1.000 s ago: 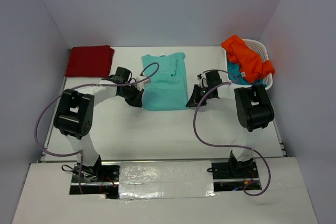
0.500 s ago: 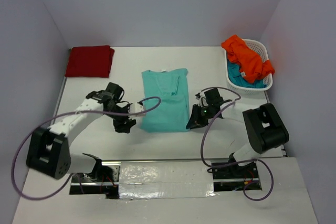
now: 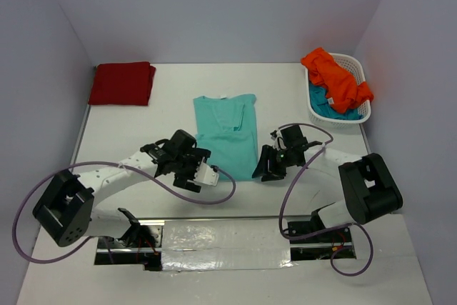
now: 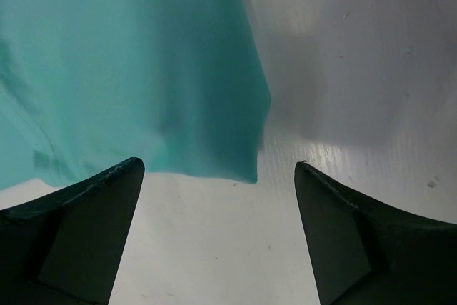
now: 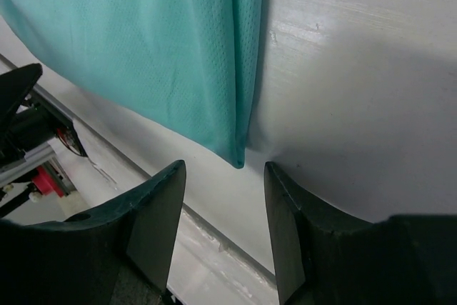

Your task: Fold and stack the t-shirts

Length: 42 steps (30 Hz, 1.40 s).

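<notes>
1. The mint t-shirt (image 3: 226, 133) lies flat on the bench (image 3: 143, 126). Its sides are turned in to make a narrow strip, with the collar at the far end. The cross fold is judged not yet made.
2. The left gripper (image 4: 218, 169) is at the mint shirt's near left corner. Its fingers are spread wide and hold nothing.
3. The right gripper (image 5: 225, 166) is at the mint shirt's near right corner. Its fingers are parted and the corner tip lies just beyond them, not held.
4. The dark red t-shirt (image 3: 121, 83) lies folded, well apart to the far left of the mint shirt. The orange t-shirt (image 3: 335, 80) and the teal-blue t-shirt (image 3: 325, 103) sit in the basket (image 3: 357, 69) to its far right.
5. Risk: a pinch at the right corner may catch only the upper layer, and lifting it would open the side fold.
6. Risk: fingers sliding along the bench could push the hem and bunch it. Uneven lifts would skew the fold.
</notes>
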Available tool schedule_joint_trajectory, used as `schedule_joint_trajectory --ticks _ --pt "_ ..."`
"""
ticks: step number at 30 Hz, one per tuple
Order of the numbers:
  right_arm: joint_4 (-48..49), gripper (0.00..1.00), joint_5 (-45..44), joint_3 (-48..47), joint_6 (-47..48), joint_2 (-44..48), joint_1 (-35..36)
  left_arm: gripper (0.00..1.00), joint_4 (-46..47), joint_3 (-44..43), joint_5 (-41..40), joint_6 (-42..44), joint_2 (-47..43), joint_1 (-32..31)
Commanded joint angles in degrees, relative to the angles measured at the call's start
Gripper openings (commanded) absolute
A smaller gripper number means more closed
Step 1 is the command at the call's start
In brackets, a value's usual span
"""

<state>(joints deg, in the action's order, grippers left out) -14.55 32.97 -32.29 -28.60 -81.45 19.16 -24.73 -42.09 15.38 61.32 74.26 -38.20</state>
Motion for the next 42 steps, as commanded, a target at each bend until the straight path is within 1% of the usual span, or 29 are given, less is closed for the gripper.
schedule_joint_trajectory --ticks 1,3,5,6,9,12,14,16,17,18,19,20,22,23,24,25,29,31,36,38,39,40,41,42 --pt "1.27 0.55 -1.86 -0.14 -1.37 -0.81 0.35 0.99 6.00 1.03 -2.27 1.96 0.36 -2.49" --pt "1.89 0.54 -0.81 -0.05 -2.07 -1.95 0.35 0.97 6.97 1.48 -3.68 2.05 2.54 -3.29" --pt "2.59 0.53 -0.63 0.56 -2.25 -2.05 0.35 0.89 7.07 1.04 -4.65 1.35 5.09 -3.38" --pt "2.85 0.53 -0.37 0.83 -2.42 -1.96 0.44 0.82 6.28 0.52 -4.31 1.43 5.89 -3.46" --pt "2.86 0.52 -0.27 0.65 -2.34 -2.48 0.44 0.71 4.08 -0.63 -2.90 1.34 7.83 -4.08" --pt "2.59 0.52 -0.63 -0.31 -2.25 -3.62 0.44 0.65 3.64 -0.02 -2.98 2.66 8.97 -5.05" --pt "3.12 0.52 -0.54 -0.75 -2.51 -4.15 0.53 0.63 3.37 0.42 -2.90 3.19 9.50 -5.40" --pt "3.82 0.49 -0.36 -0.84 -2.78 -4.94 0.53 0.55 4.33 0.51 -3.24 2.67 9.59 -5.84" --pt "4.08 0.45 -0.36 -0.84 -2.86 -5.21 0.53 0.51 5.38 0.34 -3.33 1.62 9.94 -6.01" --pt "4.61 0.41 -0.36 -0.75 -2.87 -5.56 0.53 0.40 5.83 -0.10 -3.34 1.00 10.20 -6.01" --pt "4.79 0.36 -0.28 -0.75 -3.04 -6.17 0.53 0.33 5.92 -0.36 -3.16 0.04 10.38 -6.19" --pt "4.96 0.26 -0.28 -0.84 -3.13 -6.44 0.44 0.19 6.01 -0.63 -2.81 -0.32 10.47 -6.28" --pt "4.79 0.16 -0.62 -1.19 -3.04 -6.88 0.44 0.04 6.01 -1.07 -2.90 -1.90 10.03 -6.37" --pt "4.53 0.07 -1.06 -1.45 -2.95 -6.71 0.44 0.00 5.92 -1.16 -3.42 -2.43 9.77 -6.37" --pt "3.66 0.02 -1.50 -1.72 -2.87 -6.27 0.44 0.00 5.14 -1.42 -3.60 -2.78 9.24 -6.37" --pt "3.13 0.00 -2.12 -1.81 -2.60 -5.05 0.44 0.00 4.26 -1.51 -3.69 -3.31 8.19 -6.37" --pt "-0.56 0.00 -2.04 -1.90 -1.38 -0.66 0.53 0.00 -0.14 -2.30 -2.72 -5.68 4.94 -6.37" --pt "-3.81 0.00 -1.86 -1.90 -0.67 1.55 1.14 0.00 -2.41 -3.09 -1.85 -7.70 2.83 -6.28" --pt "-14.44 0.00 -2.74 -1.46 1.18 11.21 4.30 0.00 -8.57 -4.41 0.35 -11.39 -1.13 -6.37" --pt "-17.26 0.00 -2.47 -0.84 0.74 14.72 6.06 0.00 -13.13 -4.93 1.41 -11.75 -3.50 -6.37" --pt "-20.40 0.00 -1.95 -0.84 -0.13 18.31 6.59 0.00 -14.72 -5.46 2.72 -12.18 -5.25 -6.45" --pt "-22.17 0.00 -1.51 -0.84 -0.58 20.26 7.38 0.00 -18.73 -6.16 3.51 -12.45 -6.22 -6.45" --pt "-25.93 0.00 -1.16 -1.36 -0.84 22.11 7.65 0.00 -20.86 -8.34 4.30 -12.80 -7.01 -6.45" --pt "-27.80 0.00 -0.46 -1.89 -1.37 25.95 7.82 0.00 -22.89 -9.67 5.09 -13.59 -8.50 -6.45"
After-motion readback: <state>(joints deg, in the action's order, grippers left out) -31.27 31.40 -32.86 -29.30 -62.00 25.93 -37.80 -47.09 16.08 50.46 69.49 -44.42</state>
